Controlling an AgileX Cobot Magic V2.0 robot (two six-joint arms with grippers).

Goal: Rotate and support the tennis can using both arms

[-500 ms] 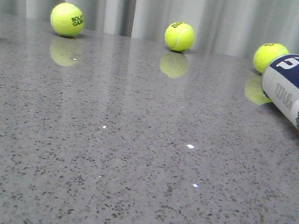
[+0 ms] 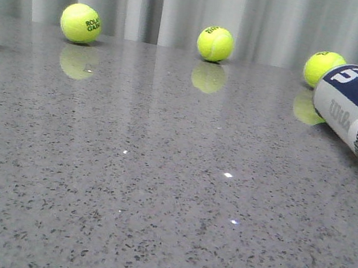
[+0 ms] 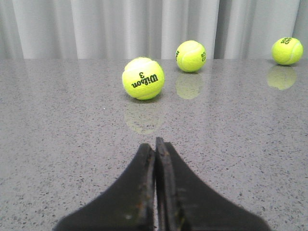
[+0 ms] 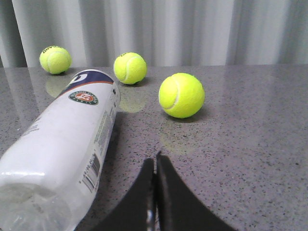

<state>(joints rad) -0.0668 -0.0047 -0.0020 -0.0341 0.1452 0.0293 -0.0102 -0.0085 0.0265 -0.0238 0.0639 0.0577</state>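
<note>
While lying untouched on its side, tennis can: approach step. Both grippers, left and right, closed, empty; opening needed next.

Soft, even light fills all 3 views, bright without harshness. The polished grey table mirrors each tennis ball as a pale green smear beneath it, and 3 small white glints sit near the middle of the front view. Shadows are faint and short, hugging the balls' bases (the light seems to come from overhead). The tennis can shows a mild sheen and looks soft at its nearest end in the right wrist view. Both wrist views render the dark jaws nearly featureless.
</note>
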